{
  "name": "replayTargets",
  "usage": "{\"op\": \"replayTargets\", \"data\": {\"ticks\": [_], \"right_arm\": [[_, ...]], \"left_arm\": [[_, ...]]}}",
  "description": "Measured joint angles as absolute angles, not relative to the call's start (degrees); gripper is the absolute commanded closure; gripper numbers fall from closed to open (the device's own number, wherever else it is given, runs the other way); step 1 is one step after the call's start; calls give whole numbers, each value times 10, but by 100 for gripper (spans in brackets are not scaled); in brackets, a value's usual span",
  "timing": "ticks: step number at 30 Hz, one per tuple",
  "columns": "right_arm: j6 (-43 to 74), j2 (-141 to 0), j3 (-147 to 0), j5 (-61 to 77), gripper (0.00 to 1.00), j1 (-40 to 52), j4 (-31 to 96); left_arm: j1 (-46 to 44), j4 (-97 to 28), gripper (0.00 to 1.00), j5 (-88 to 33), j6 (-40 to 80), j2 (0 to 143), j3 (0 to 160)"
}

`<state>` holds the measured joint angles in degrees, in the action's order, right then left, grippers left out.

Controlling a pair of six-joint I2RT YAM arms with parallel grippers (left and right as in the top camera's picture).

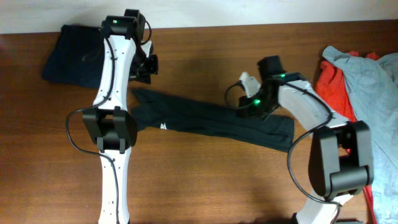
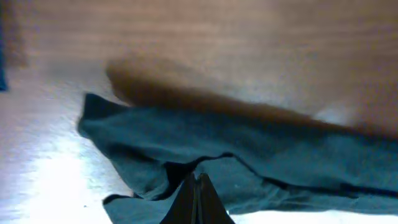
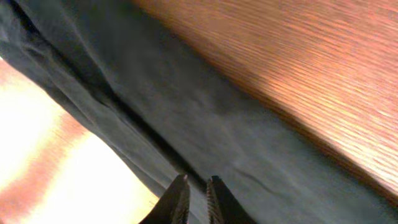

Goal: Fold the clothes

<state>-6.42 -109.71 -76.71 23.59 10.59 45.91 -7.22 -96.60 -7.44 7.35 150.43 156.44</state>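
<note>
- Right now the black short-sleeved cotton T-shirt [image 1: 205,118] lies gathered into a long, narrow band across the middle of the brown wooden table [image 1: 205,50], with its small white mark [image 1: 163,126] showing near the left end.
- Its long axis runs on a slant, from the far left, just by my left gripper [image 1: 148,65], down to the near right, ending past my right gripper [image 1: 245,104].
- My left fingers [image 2: 196,199] are pressed together with no gap between them. They sit above the band's left end, and the dark cloth [image 2: 280,155] spreads ahead of and below them. I see no fold caught in the tips, though the view is blurred.
- My right gripper [image 3: 198,186] hangs over the right half of the band. Its fingers are narrow, with only a slim gap, and I cannot tell whether any cloth [image 3: 205,112] is nipped between them.
- So each arm is nearest its own end: left end for the left arm, right half for the right.
- As I judge it, the coming move turns on that slant. To bring one end over the other I would have to carry cloth along the band's length, not across it.
- A folded navy cloth garment [image 1: 68,56] rests at the far left, well apart from the band.
- A loose red garment [image 1: 333,84] and a pale grey-blue one [image 1: 367,74] are heaped at the right edge, near the band's right end but apart from it.
</note>
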Motion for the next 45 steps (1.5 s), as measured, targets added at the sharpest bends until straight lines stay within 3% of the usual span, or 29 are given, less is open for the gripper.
{"op": "replayTargets", "data": {"ticks": [18, 37, 45], "right_arm": [[-65, -1148, -767, 206, 85, 141, 453], [-64, -1148, -767, 237, 88, 141, 529], [-64, -1148, -767, 241, 88, 141, 579]], "left_arm": [[-83, -966, 99, -95, 73, 1504, 1438], [-83, -936, 98, -81, 73, 1504, 1436], [-83, -932, 92, -78, 73, 1504, 1436]]}}
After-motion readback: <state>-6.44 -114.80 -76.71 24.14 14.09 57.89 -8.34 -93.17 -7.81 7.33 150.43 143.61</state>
